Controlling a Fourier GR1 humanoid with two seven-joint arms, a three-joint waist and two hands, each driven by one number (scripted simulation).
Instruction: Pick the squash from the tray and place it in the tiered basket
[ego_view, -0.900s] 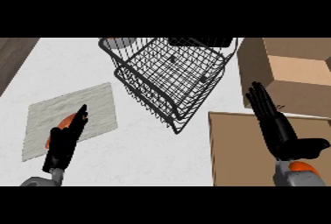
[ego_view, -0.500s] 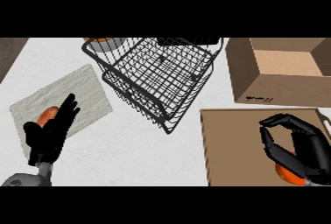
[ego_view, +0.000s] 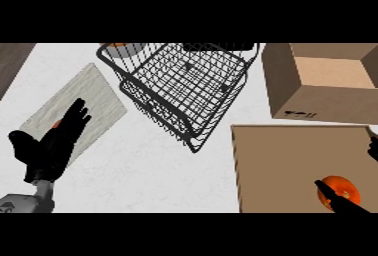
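Nothing lifted yet: left hand (ego_view: 52, 145), fingers straight and together, covers squash (ego_view: 57, 123) on tray (ego_view: 92, 95), left of frame; basket (ego_view: 184, 85) waits; right hand (ego_view: 347, 202) fingers unclear.

A flat grey rectangular tray (ego_view: 88, 100) lies at the left of the white surface (ego_view: 148, 175). A black wire tiered basket (ego_view: 184, 85) stands at centre, behind and right of the tray. An open brown cardboard box (ego_view: 325, 80) sits at the far right, with a flat brown board (ego_view: 295, 165) in front of it.
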